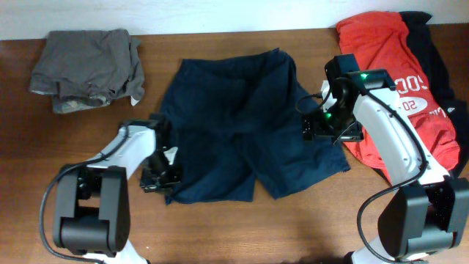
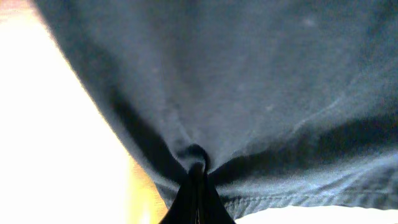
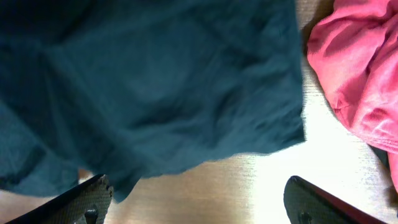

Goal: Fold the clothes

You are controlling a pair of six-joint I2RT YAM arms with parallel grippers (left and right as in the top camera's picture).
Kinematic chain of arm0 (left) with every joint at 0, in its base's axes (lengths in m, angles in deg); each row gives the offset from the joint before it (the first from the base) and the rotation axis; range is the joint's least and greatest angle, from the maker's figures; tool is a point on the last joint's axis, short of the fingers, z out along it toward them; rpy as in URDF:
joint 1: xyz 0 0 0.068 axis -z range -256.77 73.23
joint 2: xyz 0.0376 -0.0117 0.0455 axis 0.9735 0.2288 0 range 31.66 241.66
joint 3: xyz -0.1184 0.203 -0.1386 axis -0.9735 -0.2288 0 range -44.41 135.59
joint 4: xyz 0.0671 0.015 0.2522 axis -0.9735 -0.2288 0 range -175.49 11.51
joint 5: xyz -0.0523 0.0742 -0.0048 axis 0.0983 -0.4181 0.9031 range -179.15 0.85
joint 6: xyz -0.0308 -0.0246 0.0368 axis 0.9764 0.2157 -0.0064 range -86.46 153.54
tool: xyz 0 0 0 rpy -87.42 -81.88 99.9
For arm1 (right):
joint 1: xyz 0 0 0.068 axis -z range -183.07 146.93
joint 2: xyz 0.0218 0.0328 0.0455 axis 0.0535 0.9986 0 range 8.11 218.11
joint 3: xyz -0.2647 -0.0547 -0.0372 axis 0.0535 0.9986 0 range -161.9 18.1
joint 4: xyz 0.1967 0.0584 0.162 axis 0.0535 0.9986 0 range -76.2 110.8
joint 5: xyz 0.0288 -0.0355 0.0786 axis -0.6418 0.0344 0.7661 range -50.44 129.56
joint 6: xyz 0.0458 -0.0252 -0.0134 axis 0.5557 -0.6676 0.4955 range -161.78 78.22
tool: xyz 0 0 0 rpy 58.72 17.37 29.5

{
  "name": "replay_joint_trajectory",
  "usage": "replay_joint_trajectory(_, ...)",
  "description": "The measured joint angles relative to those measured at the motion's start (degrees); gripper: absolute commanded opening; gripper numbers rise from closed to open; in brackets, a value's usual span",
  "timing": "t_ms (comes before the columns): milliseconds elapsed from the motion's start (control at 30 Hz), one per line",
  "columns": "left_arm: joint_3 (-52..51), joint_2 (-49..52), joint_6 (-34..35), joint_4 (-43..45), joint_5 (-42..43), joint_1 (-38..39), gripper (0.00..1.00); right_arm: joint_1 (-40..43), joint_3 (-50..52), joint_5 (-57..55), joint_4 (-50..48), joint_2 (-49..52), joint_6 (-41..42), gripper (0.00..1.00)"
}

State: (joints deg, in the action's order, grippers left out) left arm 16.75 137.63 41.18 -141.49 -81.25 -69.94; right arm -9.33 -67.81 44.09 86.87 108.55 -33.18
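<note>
Dark navy wide-legged shorts [image 1: 242, 125] lie spread flat in the middle of the table. My left gripper [image 1: 163, 174] is shut on the hem of the shorts' left leg, with the cloth bunched at the fingertips in the left wrist view [image 2: 196, 165]. My right gripper [image 1: 327, 130] is open at the right edge of the shorts, its fingers [image 3: 199, 199] above the navy cloth [image 3: 155, 87]. A red jersey with white lettering [image 1: 399, 81] lies at the right, and it also shows in the right wrist view [image 3: 360, 68]. A black garment [image 1: 432, 51] lies under the jersey.
A grey-brown garment [image 1: 88, 70] lies crumpled at the back left. The wooden table [image 1: 242, 227] runs along the front. A white wall borders the table's far edge.
</note>
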Motion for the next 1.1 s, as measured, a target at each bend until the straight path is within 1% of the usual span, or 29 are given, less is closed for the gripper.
replay_joint_trajectory(133,0.61,-0.02,-0.28,-2.91,0.00,-4.00,0.01,0.00,0.00,0.02,-0.52,0.00,0.00,0.92)
replay_joint_trajectory(233,2.05,-0.44,-0.50,-4.39,-0.02,-6.05,0.01,0.00,0.00,0.28,-2.47,0.00,-0.63,0.83)
replay_joint_trajectory(367,3.69,-3.76,-0.55,-4.26,-0.02,-6.56,0.01,-0.13,0.07,3.32,-10.58,0.04,-3.85,0.68)
replay_joint_trajectory(467,4.52,-6.40,-0.57,-3.13,-0.02,-5.97,0.01,-0.70,0.11,4.90,-19.65,0.52,-5.55,0.67)
replay_joint_trajectory(500,4.70,-6.86,-0.57,-2.75,-0.02,-5.68,0.01,-1.16,0.11,5.31,-23.32,0.98,-5.88,0.69)
replay_joint_trajectory(533,4.76,-7.10,-0.57,-2.49,-0.02,-5.38,0.01,-1.57,0.11,5.55,-26.12,1.53,-6.01,0.73)
replay_joint_trajectory(567,4.81,-7.10,-0.57,-2.27,-0.02,-5.09,0.01,-2.05,0.11,5.73,-29.05,2.21,-6.05,0.75)
replay_joint_trajectory(667,4.81,-7.10,-0.61,-1.46,-0.02,-4.13,0.01,-3.96,0.02,6.10,-37.24,5.92,-6.43,0.76)
replay_joint_trajectory(800,4.81,-7.10,-0.70,-0.13,-0.04,-3.08,0.01,-5.49,-0.07,5.84,-45.75,12.50,-5.79,0.76)
replay_joint_trajectory(967,4.81,-7.10,-0.70,0.79,-0.07,-2.54,0.01,-5.62,-0.07,3.43,-53.90,18.23,-5.40,0.74)
replay_joint_trajectory(1033,4.81,-7.10,-0.70,0.90,-0.13,-2.54,0.01,-5.62,-0.07,2.29,-56.00,19.10,-5.42,0.71)
replay_joint_trajectory(1100,4.81,-7.10,-0.70,0.90,-0.57,-2.54,0.01,-5.62,-0.07,1.53,-57.61,19.54,-5.46,0.64)
